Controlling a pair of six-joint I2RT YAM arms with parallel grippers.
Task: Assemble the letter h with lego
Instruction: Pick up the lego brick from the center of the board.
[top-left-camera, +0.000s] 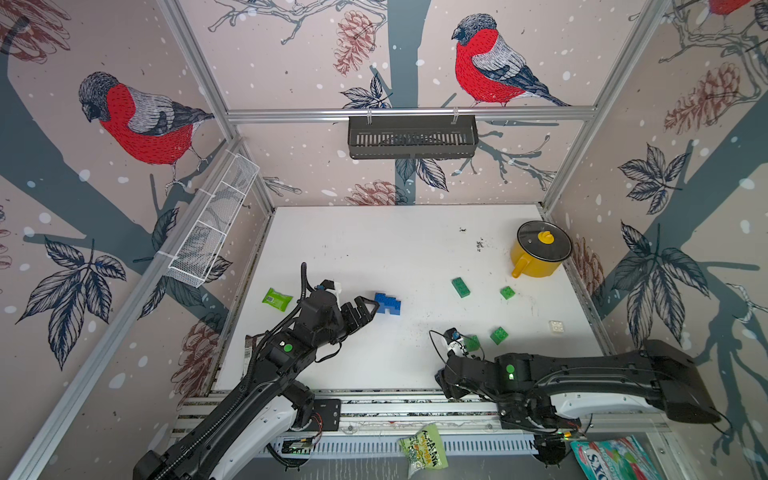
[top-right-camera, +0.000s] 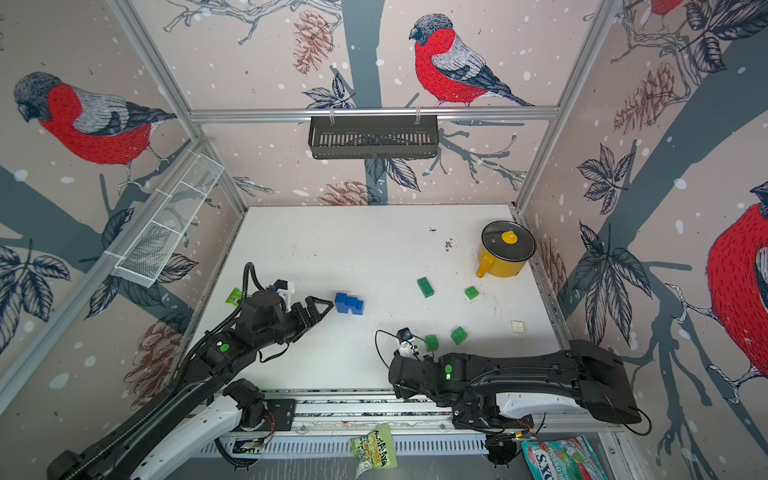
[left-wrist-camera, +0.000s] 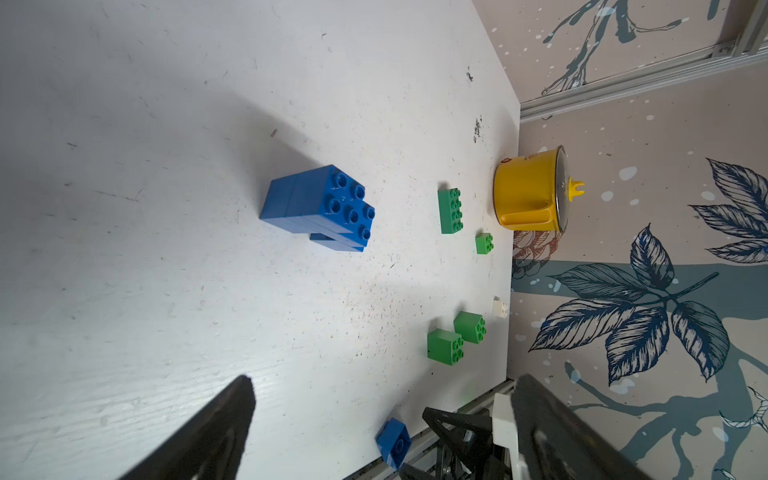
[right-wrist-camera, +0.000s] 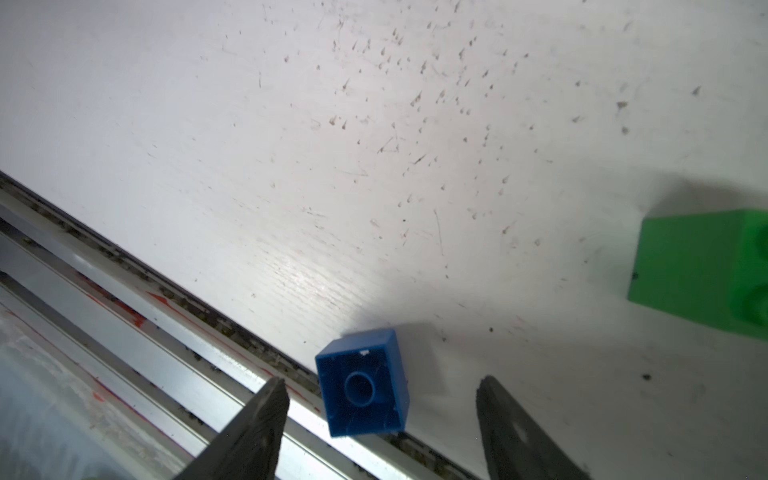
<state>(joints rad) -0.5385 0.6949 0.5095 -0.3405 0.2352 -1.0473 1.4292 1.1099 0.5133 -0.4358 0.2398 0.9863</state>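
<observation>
Blue brick (right-wrist-camera: 361, 384) between the wide-apart tips of the right gripper (right-wrist-camera: 381, 379), clear of both

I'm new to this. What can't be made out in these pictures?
The loose blue brick: hidden under the right arm in both top views.
The right gripper: likewise covered by its own arm there.
The green brick: cut off by the right wrist view's edge.
The yellow pot: contents hidden by its lid.

The desk's (top-left-camera: 374, 249) far half is left open; the far right corner is blocked by a yellow pot (top-left-camera: 536, 254), the right side strewn with green bricks (top-left-camera: 460, 287).
</observation>
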